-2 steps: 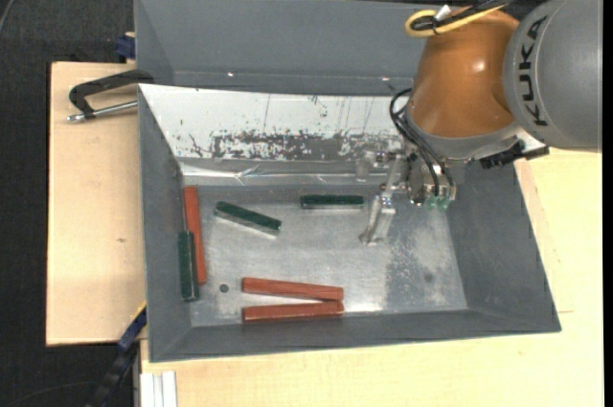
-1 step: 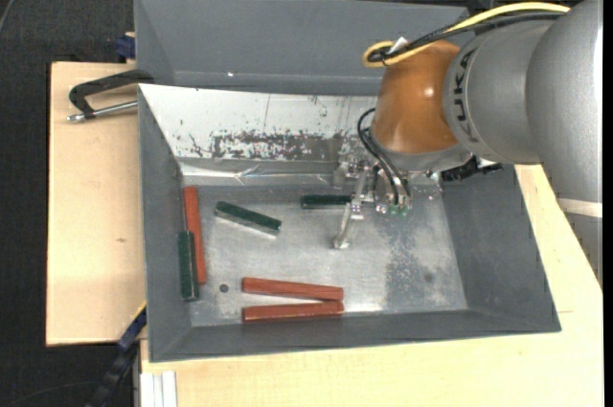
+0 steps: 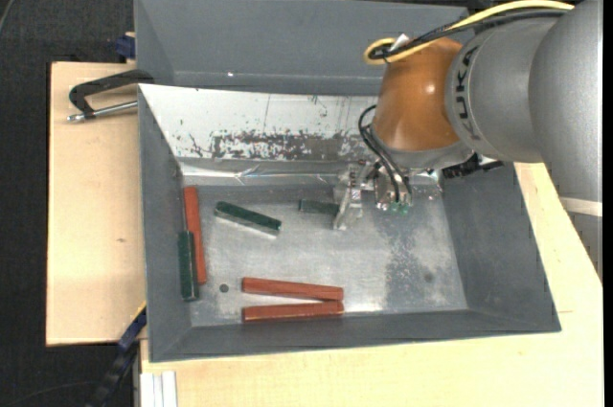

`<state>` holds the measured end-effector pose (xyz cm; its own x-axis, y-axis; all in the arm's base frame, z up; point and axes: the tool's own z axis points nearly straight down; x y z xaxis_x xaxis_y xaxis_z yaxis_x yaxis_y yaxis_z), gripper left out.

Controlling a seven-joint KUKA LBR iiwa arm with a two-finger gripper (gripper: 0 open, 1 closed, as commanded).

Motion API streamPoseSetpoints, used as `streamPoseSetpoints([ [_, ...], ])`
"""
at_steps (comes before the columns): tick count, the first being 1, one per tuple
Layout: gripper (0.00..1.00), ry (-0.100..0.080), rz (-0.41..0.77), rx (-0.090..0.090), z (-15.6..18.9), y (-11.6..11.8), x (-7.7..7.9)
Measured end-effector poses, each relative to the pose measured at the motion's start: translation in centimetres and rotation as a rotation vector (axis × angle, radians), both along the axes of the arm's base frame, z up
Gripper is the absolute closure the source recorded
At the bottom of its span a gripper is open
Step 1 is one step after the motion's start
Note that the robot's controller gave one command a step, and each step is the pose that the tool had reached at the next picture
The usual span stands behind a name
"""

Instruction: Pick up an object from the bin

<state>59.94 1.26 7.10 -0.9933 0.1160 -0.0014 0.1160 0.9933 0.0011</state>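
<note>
Looking down into a grey metal bin (image 3: pixel 431 273). Reaching in from the right wall side, a big grey arm (image 3: pixel 536 79) with an orange cover (image 3: pixel 417 103) at its wrist.

Down low under that cover, the hand (image 3: pixel 350 204), close to the back wall of the bin and a little right of the middle. Cannot tell if open or shut, and cannot tell if holding anything.

Just beside the hand, on the side toward the left wall, a short dark green stick (image 3: pixel 312 204). Lying flat on the bin floor, near the back wall. Too close to the hand to tell if touching it or not.

Further toward the left wall, a tilted dark green stick (image 3: pixel 247 218), flat on the floor and well apart from the hand.

Along the left wall, an upright-running red stick (image 3: pixel 192 231), pointing from back to front. Right next to it, nearer the front left corner, a third green stick (image 3: pixel 186 268), lying the same way and pressed close against the red one.

Near the front wall, two more red ones, almost side by side: the back red stick (image 3: pixel 292 288) and the front red stick (image 3: pixel 287 310), the second one right against the front wall.

Between these and the sticks by the left wall, a tiny dark dot (image 3: pixel 223 288) on the floor, too small to tell what.
</note>
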Motion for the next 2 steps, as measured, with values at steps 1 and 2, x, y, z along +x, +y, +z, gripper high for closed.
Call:
streamPoseSetpoints([
  [1, 1.0, -0.012, -0.05, 0.002, 10.2, 1.2, -1.7],
  [2, 1.0, -0.013, -0.078, 0.002, 17.8, 1.0, -1.8],
])
